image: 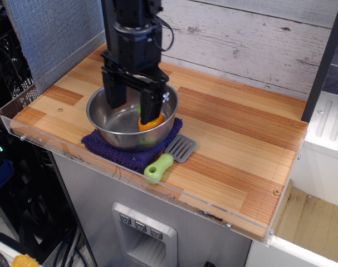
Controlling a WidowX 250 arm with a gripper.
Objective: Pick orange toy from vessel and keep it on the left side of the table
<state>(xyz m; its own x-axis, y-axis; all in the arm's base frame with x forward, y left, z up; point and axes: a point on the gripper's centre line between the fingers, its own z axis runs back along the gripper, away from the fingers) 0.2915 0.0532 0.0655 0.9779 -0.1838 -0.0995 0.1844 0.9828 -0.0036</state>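
Observation:
The orange toy (152, 122) lies inside the steel vessel (108, 125) against its right inner wall. Its green cap is hidden behind my gripper's right finger (151, 107). My gripper (133, 103) hangs over the vessel, open and empty, its tips down at about rim level. The left finger stands over the bowl's left half and the right finger directly in front of the toy; I cannot tell if it touches it. The vessel sits at the front left of the wooden table (235, 128).
A dark purple cloth (130, 159) lies under the vessel. A grey spatula with a green handle (167, 159) lies just right of the cloth near the front acrylic rim. A plank wall runs along the back and a grey panel stands at the left.

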